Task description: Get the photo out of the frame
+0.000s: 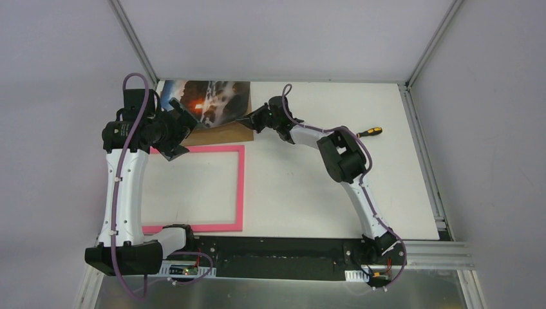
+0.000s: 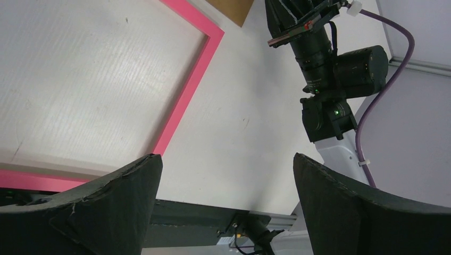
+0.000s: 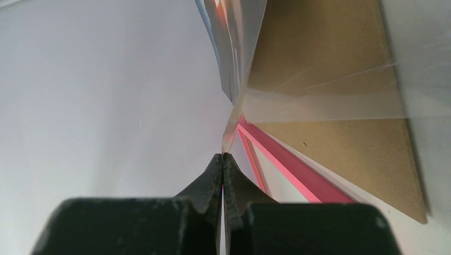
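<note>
Top external: right claw (image 1: 247,122) clamped on the photo's (image 1: 206,100) edge; left claw (image 2: 226,162) spread wide over the frame (image 1: 241,187)

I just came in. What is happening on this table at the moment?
The right gripper is shut on a thin edge, apparently the right edge of the photo. The photo is raised at the far side of the table, above its brown backing board. The pink frame lies flat nearer the arms, with only bare table inside it. The left gripper is open and holds nothing, near the frame's far edge. A screwdriver lies apart on the right.
</note>
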Robot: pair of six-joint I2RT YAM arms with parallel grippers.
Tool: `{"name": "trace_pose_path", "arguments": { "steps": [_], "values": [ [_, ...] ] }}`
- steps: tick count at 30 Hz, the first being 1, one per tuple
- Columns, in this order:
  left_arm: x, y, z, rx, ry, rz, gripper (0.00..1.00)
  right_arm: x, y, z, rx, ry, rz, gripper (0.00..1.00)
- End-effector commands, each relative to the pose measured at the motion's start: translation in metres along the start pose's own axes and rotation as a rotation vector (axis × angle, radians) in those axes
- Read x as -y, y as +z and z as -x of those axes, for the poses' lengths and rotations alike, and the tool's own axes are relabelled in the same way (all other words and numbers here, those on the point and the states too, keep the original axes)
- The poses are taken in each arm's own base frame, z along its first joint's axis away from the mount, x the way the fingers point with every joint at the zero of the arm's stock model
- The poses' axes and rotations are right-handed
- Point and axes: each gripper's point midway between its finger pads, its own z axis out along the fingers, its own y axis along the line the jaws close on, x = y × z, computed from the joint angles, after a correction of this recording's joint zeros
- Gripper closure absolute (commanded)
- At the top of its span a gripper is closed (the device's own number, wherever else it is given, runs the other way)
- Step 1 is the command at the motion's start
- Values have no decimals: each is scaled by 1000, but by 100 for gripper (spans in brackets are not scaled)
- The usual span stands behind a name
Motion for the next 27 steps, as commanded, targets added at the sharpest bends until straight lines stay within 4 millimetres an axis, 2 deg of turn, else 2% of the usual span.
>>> {"name": "trace_pose_path", "arguments": {
  "steps": [1,8,14,16,18,22,27],
  "values": [
    [0,-6,2,13,31,9,2,4,-13,-11,-122,-111,-2,100],
    [-1,-2,0,-7,19,13,2,24,-18,-6,-148,-142,-52,100],
    [-1,-4,-1,-1,16,12,2,30,-20,-9,-138,-161,-98,98],
    [-1,-4,-1,-1,16,11,2,32,-24,-14,-140,-172,-129,86],
    [-2,-3,-1,0,14,13,2,38,-33,-20,-132,-188,-194,70],
    [-2,-2,0,-1,14,16,2,57,-72,-26,-102,-228,-363,47],
    [-3,-3,1,5,22,18,2,73,-150,-32,-111,-385,-586,29]
  ]
}}
